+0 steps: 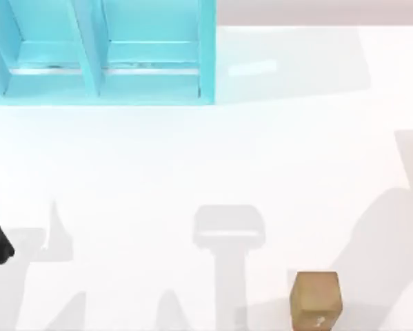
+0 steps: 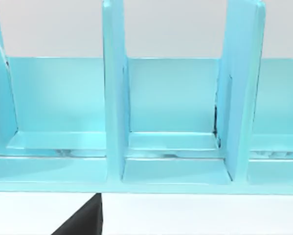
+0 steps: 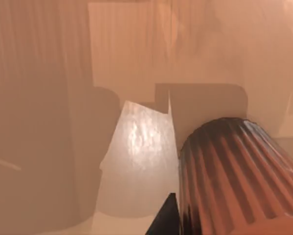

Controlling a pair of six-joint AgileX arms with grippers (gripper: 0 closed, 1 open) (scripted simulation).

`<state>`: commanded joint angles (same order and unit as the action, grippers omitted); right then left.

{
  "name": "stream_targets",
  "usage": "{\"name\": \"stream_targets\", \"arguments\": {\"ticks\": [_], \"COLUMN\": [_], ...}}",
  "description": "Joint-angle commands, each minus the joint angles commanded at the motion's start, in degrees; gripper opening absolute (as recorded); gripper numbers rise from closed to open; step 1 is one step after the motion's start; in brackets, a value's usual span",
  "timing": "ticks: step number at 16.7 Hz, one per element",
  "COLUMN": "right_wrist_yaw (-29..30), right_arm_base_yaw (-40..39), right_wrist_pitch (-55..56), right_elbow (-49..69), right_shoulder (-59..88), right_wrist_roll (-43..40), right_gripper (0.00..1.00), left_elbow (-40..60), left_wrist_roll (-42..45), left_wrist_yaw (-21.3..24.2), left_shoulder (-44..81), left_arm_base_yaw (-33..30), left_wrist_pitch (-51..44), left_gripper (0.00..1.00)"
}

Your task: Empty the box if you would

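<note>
A small brown box (image 1: 316,300) sits near the table's (image 1: 261,172) front edge, right of centre, beside no visible fingers; whether either AgileX gripper is clenched or released cannot be told.

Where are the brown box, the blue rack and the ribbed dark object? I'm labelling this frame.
brown box (image 1: 316,296): top view, middle of its top face.
blue rack (image 1: 89,48): top view, its centre divider.
ribbed dark object (image 3: 234,171): right wrist view, its ridged side.
</note>
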<state>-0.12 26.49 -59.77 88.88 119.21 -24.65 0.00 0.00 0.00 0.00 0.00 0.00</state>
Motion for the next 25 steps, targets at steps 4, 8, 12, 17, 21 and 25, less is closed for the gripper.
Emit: {"name": "stream_targets", "arguments": {"ticks": [4,8,12,17,21,25], "right_wrist_yaw": [0.00,0.00,-0.02,-3.03,-5.04,-3.51], "right_arm_base_yaw": [0.00,0.00,-0.14,1.53,2.33,1.48], "right_wrist_pitch": [0.00,0.00,-0.02,-5.02,-12.61,-20.78], "right_elbow": [0.00,0.00,0.04,4.59,13.94,23.00], "right_shoulder": [0.00,0.00,-0.07,-2.93,-5.37,-4.36], "right_wrist_roll": [0.00,0.00,0.10,0.38,-0.34,-0.92], "right_gripper": [0.00,0.00,0.00,0.00,0.00,0.00], "left_elbow": [0.00,0.00,0.00,0.00,0.00,0.00], "left_wrist_roll": [0.00,0.00,0.00,0.00,0.00,0.00], "left_wrist_yaw": [0.00,0.00,0.00,0.00,0.00,0.00], "left_shoulder": [0.00,0.00,0.00,0.00,0.00,0.00], "left_arm_base_yaw": [0.00,0.00,0.00,0.00,0.00,0.00], "left_wrist_pitch": [0.00,0.00,0.00,0.00,0.00,0.00], "left_gripper": [1.00,1.00,1.00,1.00,1.00,1.00]}}
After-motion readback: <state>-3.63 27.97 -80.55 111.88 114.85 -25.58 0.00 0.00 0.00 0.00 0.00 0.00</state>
